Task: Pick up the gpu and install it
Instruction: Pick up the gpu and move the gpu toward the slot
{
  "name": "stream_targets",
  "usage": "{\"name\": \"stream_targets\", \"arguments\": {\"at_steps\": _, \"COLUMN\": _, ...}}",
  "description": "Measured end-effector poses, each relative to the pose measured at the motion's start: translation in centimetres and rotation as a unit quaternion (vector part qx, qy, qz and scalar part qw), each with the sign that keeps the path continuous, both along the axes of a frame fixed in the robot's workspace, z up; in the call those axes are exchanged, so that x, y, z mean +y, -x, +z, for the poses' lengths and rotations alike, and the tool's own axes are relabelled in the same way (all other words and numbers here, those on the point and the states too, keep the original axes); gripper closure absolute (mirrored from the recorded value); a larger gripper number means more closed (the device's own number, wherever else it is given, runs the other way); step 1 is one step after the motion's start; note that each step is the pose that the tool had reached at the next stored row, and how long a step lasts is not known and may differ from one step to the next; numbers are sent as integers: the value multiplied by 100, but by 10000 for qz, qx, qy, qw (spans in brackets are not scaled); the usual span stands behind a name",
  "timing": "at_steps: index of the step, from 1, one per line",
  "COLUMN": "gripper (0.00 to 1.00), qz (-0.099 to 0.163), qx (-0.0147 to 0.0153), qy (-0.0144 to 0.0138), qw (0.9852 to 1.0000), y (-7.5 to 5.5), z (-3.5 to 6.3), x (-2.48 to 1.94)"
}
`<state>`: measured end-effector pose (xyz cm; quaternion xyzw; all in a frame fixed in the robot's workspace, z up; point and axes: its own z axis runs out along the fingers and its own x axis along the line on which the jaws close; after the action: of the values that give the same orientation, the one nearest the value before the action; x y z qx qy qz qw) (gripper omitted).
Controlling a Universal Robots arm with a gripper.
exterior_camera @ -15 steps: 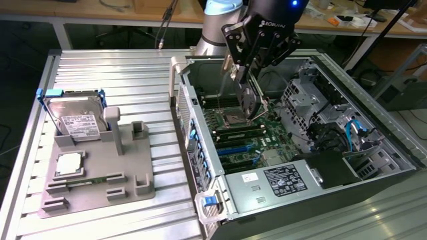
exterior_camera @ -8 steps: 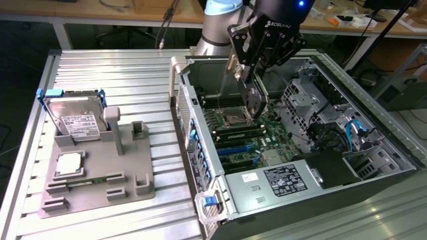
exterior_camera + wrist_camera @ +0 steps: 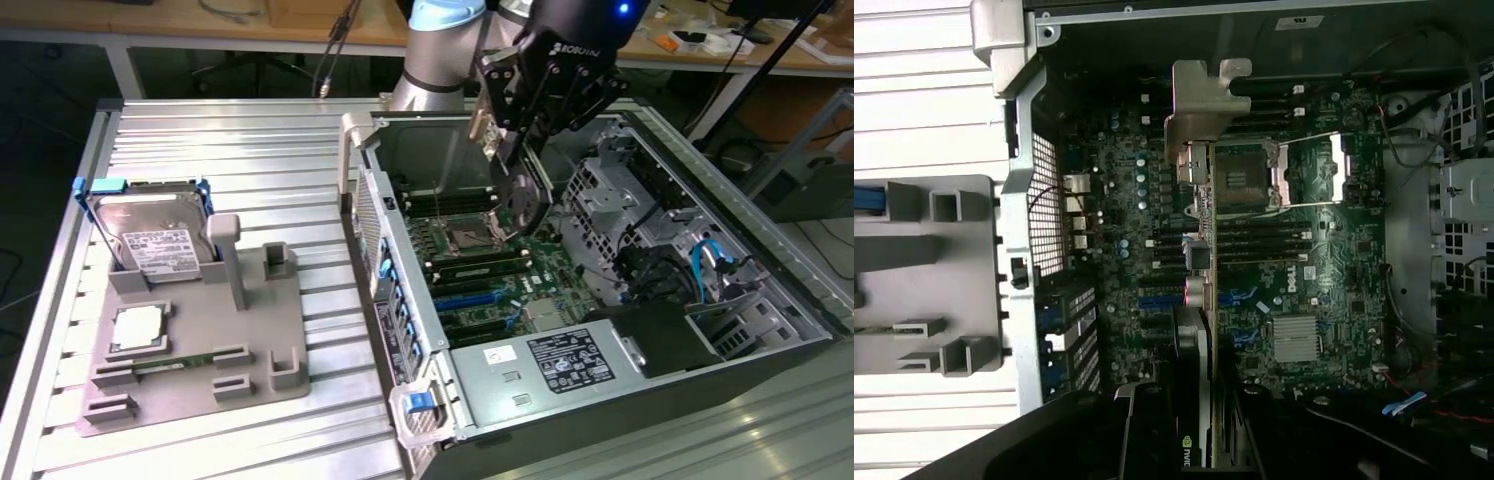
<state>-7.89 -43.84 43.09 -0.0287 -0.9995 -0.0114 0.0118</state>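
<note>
The gpu hangs on edge inside the open computer case, above the motherboard. My gripper is shut on the card's upper part. In the wrist view the gpu runs edge-on away from my gripper, and its silver end bracket is at the far end. The card hovers over the blue expansion slots and the CPU socket. It is apart from the board and is not seated in a slot.
A grey parts holder lies at the exterior view's left. It carries a silver hard drive, a CPU and a green memory stick. Inside the case are a power supply, blue cables and drive cages.
</note>
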Motion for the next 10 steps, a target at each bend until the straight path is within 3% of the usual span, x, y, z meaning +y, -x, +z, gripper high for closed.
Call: {"name": "stream_targets", "arguments": {"at_steps": 10, "gripper": 73, "qz": 1, "qx": 0, "qy": 0, "qw": 10000, "y": -171, "z": 0, "x": 0}}
